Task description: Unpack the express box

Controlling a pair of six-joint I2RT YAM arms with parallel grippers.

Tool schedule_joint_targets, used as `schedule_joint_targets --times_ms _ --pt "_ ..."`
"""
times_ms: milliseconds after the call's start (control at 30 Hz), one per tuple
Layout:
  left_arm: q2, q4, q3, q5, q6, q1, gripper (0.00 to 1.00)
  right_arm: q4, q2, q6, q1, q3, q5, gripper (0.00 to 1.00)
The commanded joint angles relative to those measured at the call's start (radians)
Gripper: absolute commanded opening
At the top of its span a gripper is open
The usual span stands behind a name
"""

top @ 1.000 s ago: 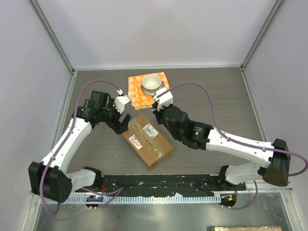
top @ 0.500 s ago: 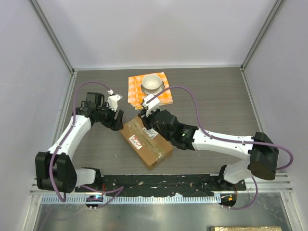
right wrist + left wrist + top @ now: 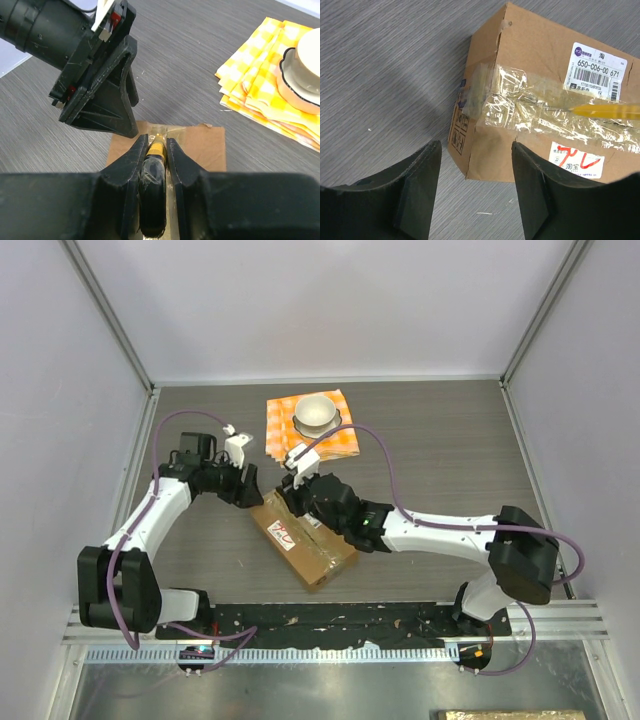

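The express box [image 3: 305, 535] lies on the table [image 3: 450, 440] with its long axis, and the taped seam [image 3: 520, 107] along it, running away from the left gripper [image 3: 476, 147] and back under the right gripper [image 3: 157, 142]. The box's short end sits directly ahead of the left gripper and just below its fingertips. The jaws stand apart and grasp nothing, and the carton's corner shows in the gap beyond them. The right gripper is the nearer of the two. It hangs over that same end of the box, clenched on a yellow-tipped cutter [image 3: 156, 147] whose blade [image 3: 605, 111] lies along the seam. The cut appears to depend on drawing the blade lengthwise down the tape while the left gripper steadies the end. Compared with one second earlier, the right gripper has moved from beside the checked cloth [image 3: 345, 435] to over the box, and the left jaws have narrowed.
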Motion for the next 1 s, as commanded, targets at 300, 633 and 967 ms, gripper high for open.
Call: schedule_joint_targets --times_ms 300,633,967 --pt "0.008 0.044 -0.051 0.029 0.042 0.005 0.59 0.102 0.069 0.011 0.002 0.026 -0.003 0.01" --pt "0.039 0.059 -0.072 0.051 0.037 0.007 0.35 0.121 0.074 -0.029 -0.003 0.032 0.027 0.01" --pt "0.054 0.057 -0.069 0.048 0.035 0.005 0.24 0.122 0.095 -0.05 -0.02 0.048 0.019 0.01"
